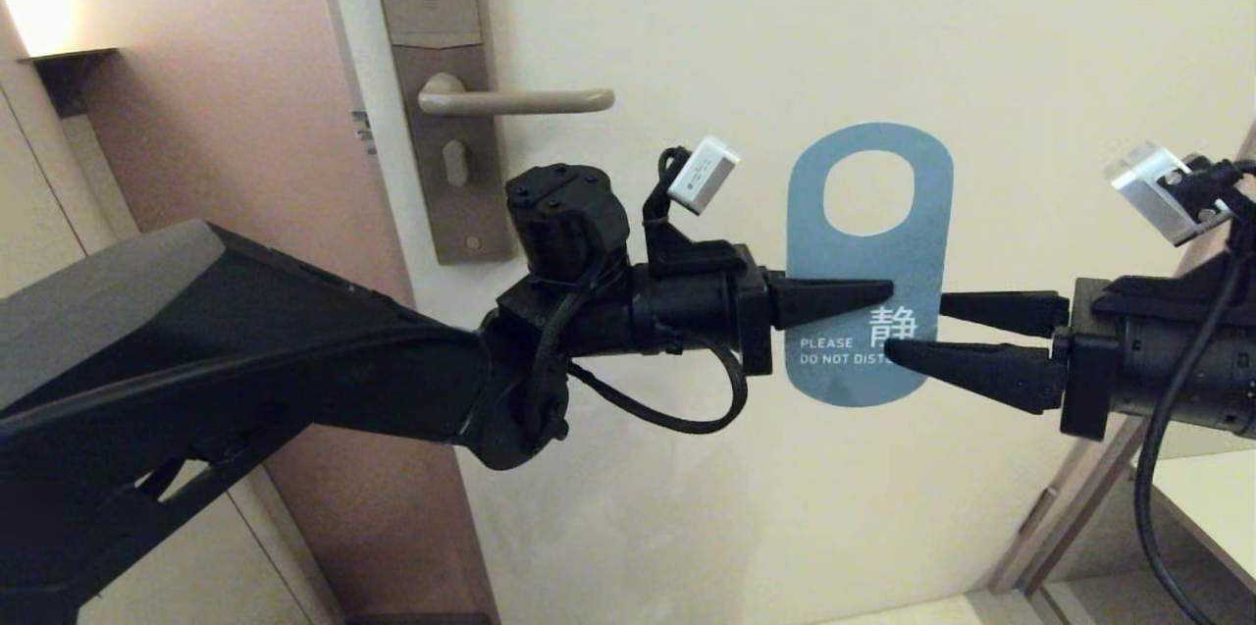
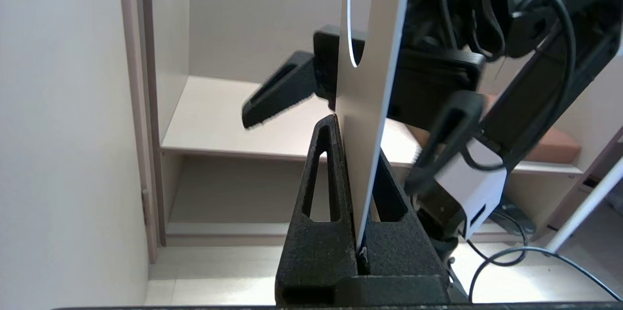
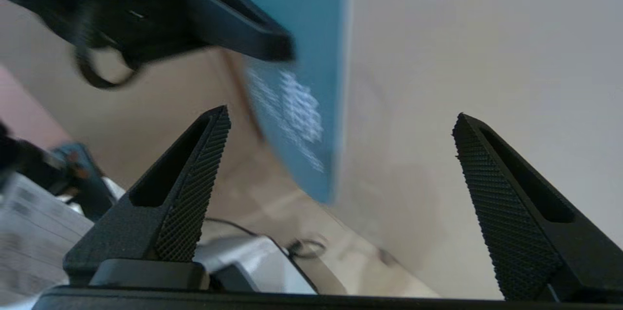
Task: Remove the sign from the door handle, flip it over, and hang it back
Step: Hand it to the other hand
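The left gripper [image 1: 888, 291] is clamped on the sign [image 1: 868, 257], pinching its left edge and holding it upright, blue face toward the head camera, off the door handle [image 1: 520, 100]. The right gripper [image 1: 917, 331] has its fingers spread apart across the sign's opposite edge.

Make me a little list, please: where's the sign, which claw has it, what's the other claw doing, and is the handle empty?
sign: sign, blue "DO NOT DISTURB" face showing in the head view, held up in front of the door, off the handle
left gripper: left gripper, shut on the sign's edge
right gripper: right gripper, jaws open, one on each side of the sign
door handle: door handle, nothing hanging on it
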Robot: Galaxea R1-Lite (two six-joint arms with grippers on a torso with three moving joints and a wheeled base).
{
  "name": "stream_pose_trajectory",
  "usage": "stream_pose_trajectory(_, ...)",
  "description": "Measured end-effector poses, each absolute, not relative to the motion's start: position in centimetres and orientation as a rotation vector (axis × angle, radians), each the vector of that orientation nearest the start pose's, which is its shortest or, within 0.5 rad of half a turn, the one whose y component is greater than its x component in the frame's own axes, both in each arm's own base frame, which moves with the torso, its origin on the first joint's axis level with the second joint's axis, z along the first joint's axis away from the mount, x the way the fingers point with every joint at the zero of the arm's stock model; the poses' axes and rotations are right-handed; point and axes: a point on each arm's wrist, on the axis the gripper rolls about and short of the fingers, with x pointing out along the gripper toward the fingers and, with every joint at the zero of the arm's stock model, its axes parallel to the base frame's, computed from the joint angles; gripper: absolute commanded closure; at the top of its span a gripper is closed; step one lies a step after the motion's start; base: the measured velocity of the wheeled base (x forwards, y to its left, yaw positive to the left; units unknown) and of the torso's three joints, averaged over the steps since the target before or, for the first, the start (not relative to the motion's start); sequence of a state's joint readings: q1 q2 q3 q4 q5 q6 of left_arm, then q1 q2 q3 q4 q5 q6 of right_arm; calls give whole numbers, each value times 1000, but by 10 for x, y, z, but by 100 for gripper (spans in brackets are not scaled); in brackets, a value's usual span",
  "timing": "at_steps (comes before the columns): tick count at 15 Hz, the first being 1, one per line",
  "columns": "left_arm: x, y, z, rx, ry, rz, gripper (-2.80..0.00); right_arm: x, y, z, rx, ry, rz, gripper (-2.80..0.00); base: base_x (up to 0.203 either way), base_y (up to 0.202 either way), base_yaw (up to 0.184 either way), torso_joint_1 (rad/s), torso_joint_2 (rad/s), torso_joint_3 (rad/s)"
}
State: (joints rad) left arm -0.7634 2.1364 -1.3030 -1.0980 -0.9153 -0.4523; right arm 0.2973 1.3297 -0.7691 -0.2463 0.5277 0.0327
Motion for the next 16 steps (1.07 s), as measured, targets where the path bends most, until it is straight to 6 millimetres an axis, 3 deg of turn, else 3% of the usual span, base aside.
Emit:
stream_pose_trajectory(6, 291, -303, 211, -415, 4, -1743, 0, 196, 86, 232, 91, 325, 869, -280, 0, 0, 0, 0, 0, 0)
stream_pose_trajectory(16, 275, -310, 204, -430, 37, -1798, 0, 179, 88, 226, 95, 323, 948, -280, 0, 0, 0, 0, 0, 0)
